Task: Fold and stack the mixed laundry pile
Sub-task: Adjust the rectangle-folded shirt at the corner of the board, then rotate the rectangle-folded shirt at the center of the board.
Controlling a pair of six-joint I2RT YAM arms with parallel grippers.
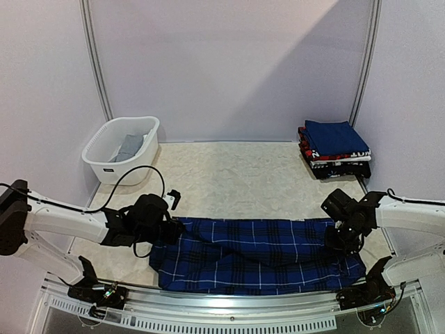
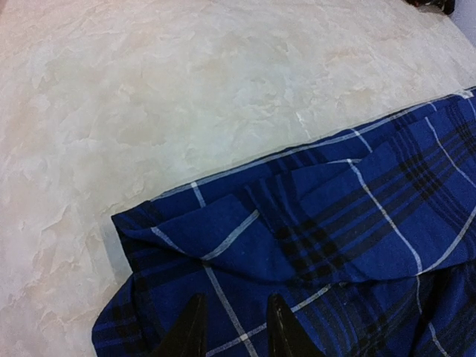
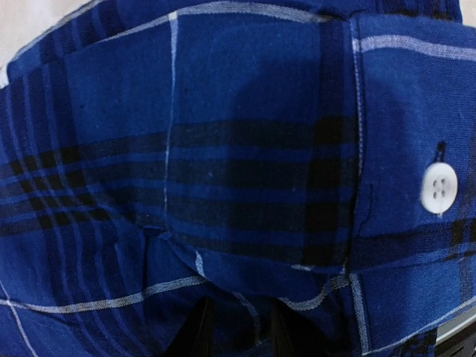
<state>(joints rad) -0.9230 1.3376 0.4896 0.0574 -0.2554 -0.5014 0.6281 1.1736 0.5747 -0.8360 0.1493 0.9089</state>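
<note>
One plaid shirt (image 1: 257, 254) — one white basket (image 1: 115, 169) — one folded stack (image 1: 335, 147) — one grey garment (image 1: 128, 147).

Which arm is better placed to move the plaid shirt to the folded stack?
Likely right: right gripper sits at the plaid shirt's right end, nearer the folded stack; left gripper is at the opposite end.

my left arm (image 1: 66, 221) stretched in low from the left, left gripper (image 2: 235, 331) fingers narrowed, part open over the plaid shirt (image 1: 257, 254), right arm (image 1: 410, 212) bent in from the right, right gripper (image 3: 242, 333) pointing down, part open at the same cloth
</note>
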